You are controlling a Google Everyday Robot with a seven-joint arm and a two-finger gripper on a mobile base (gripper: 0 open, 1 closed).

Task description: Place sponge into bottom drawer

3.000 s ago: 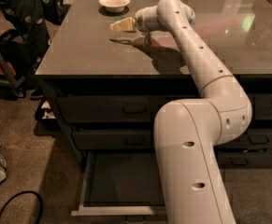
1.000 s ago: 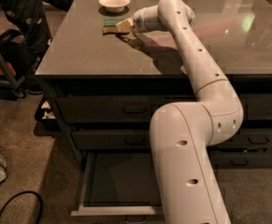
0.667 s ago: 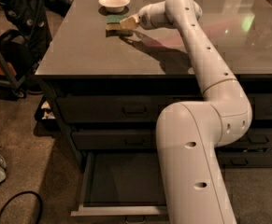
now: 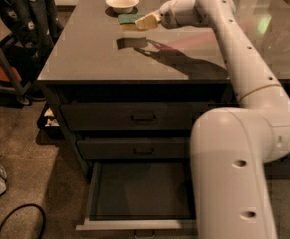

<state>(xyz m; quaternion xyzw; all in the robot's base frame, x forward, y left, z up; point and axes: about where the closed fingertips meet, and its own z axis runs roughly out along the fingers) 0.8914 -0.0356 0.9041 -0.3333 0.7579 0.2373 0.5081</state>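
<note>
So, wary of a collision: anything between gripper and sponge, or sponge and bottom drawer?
Nothing visible. The gripper is holding the sponge above the counter; the bowl sits beyond it. The bottom drawer is pulled open, the drawers above it shut.

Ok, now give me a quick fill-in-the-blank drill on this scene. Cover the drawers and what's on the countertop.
1. The bottom drawer of the left column stands ___.
2. The claw hangs over the countertop, holding the green-topped ___.
3. The round white ___ stands farther back than the sponge.
4. The top drawer of that column is ___.

Missing words: open; sponge; bowl; shut.
</note>
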